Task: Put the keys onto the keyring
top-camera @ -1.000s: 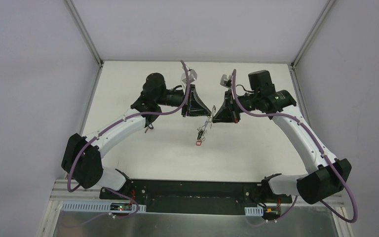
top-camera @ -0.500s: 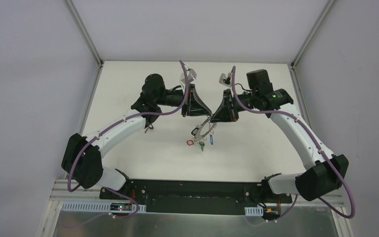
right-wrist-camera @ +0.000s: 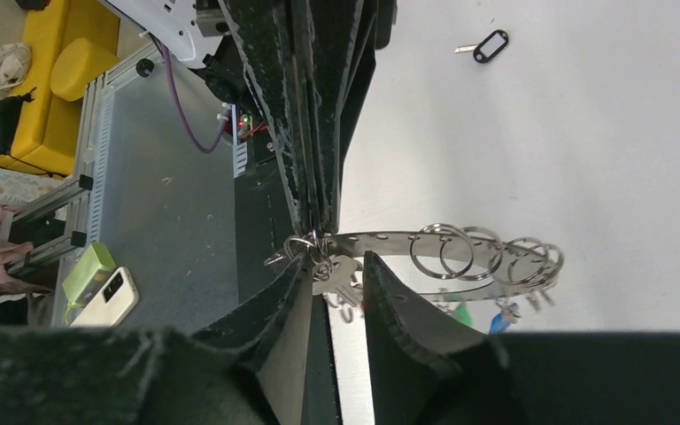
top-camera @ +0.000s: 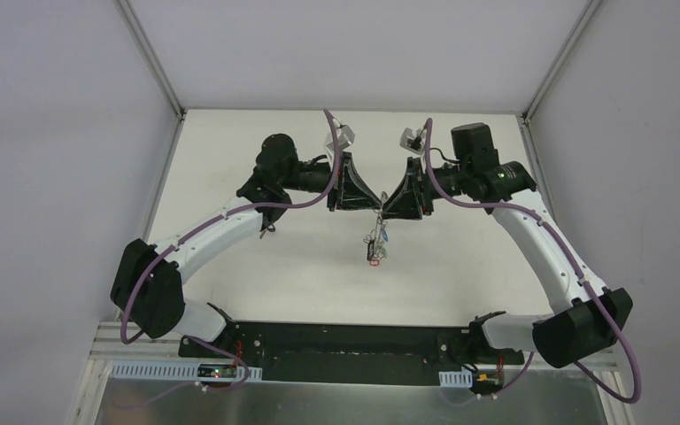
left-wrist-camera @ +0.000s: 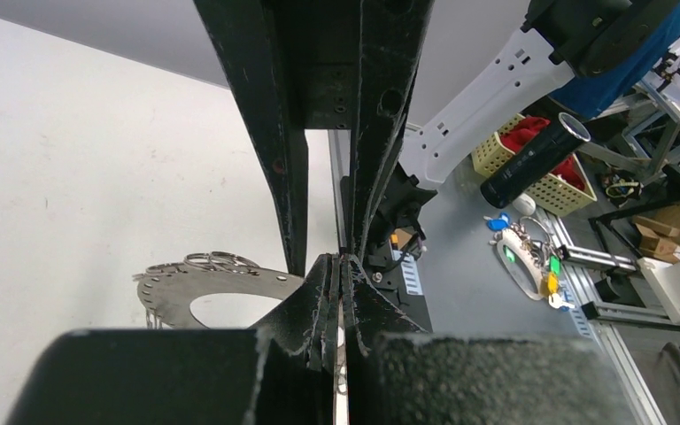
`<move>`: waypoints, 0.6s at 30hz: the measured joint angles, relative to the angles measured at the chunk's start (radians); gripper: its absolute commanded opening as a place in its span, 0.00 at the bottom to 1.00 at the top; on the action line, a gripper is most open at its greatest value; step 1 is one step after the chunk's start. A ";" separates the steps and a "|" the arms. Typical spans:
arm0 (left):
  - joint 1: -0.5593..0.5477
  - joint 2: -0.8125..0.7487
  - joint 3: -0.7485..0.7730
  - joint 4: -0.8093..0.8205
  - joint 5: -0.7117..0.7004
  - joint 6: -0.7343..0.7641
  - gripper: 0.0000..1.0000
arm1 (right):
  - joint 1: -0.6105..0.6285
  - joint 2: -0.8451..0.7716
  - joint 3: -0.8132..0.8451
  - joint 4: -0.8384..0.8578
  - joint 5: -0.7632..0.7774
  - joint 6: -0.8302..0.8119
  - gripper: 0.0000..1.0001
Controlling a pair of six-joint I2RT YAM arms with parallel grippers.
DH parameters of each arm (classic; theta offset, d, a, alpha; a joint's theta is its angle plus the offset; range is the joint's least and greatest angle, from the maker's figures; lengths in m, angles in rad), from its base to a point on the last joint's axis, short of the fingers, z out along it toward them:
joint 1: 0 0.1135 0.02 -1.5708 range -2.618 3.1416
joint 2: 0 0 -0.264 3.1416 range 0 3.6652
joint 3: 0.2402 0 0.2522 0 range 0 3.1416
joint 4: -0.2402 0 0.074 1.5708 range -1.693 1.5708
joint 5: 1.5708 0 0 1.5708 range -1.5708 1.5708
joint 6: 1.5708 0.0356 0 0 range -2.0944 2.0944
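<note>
Fingers point(left-wrist-camera: 305, 310) of L gripper point(left-wrist-camera: 341, 268) are pressed tight together, pinching the thin edge of the keyring point(left-wrist-camera: 230, 285). Its flat grey band curves off to one side of the tips, w/ small split rings point(left-wrist-camera: 212, 260) on it. From the R wrist cam, the L tips come down from above and clamp one end of the band, right beside the R fingertips. R gripper point(right-wrist-camera: 336, 266) has its fingers point(right-wrist-camera: 398, 305) parted a little, a narrow gap, not clamped on anything I can make out. One silver key point(right-wrist-camera: 341, 279) hangs in that gap from a small ring at the band's end; can't tell whether it touches a pad. Rest of the band runs out sideways past the R fingers, strung w/ more rings, w/ a green tag point(right-wrist-camera: 460, 312) + blue tag point(right-wrist-camera: 498, 320) dangling below. From overhead both grippers meet tip to tip above the table point(top-camera: 221, 142), the bunch hanging just beneath the tips, red tag point(top-camera: 373, 260) lowest. Loose key w/ black tag point(right-wrist-camera: 489, 44) lies on the table, well away from the fingers.
</note>
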 measured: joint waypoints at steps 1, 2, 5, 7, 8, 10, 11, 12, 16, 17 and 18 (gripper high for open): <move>-0.002 0.000 0.000 0.002 0.000 -0.001 0.00 | -0.001 -0.005 0.003 0.000 0.000 -0.002 0.32; -0.003 0.000 0.000 0.002 0.000 -0.002 0.00 | -0.003 -0.010 0.008 0.000 -0.001 -0.007 0.33; -0.003 0.000 0.000 0.004 0.000 -0.004 0.00 | -0.005 -0.018 0.021 -0.001 0.000 -0.018 0.33; -0.003 0.000 0.000 0.005 0.000 -0.008 0.00 | -0.005 -0.021 0.027 0.000 0.000 -0.023 0.33; -0.003 0.000 -0.001 0.005 0.000 -0.010 0.00 | -0.005 -0.021 0.029 0.000 -0.001 -0.025 0.33; -0.003 0.000 -0.001 0.006 0.000 -0.014 0.00 | -0.005 -0.021 0.030 0.000 -0.001 -0.027 0.33; -0.003 0.000 -0.001 0.006 0.000 -0.017 0.00 | -0.005 -0.021 0.030 -0.001 -0.001 -0.028 0.33; -0.003 0.000 -0.001 0.008 0.000 -0.019 0.00 | -0.005 -0.021 0.030 0.000 -0.002 -0.029 0.33; -0.003 0.002 -0.001 0.011 0.000 -0.023 0.00 | -0.005 -0.021 0.030 0.000 -0.006 -0.029 0.32; -0.003 0.002 -0.001 0.014 0.000 -0.024 0.00 | -0.005 -0.021 0.030 0.000 -0.008 -0.029 0.31; -0.003 0.003 -0.001 0.017 0.000 -0.026 0.00 | -0.005 -0.021 0.030 0.000 -0.009 -0.029 0.31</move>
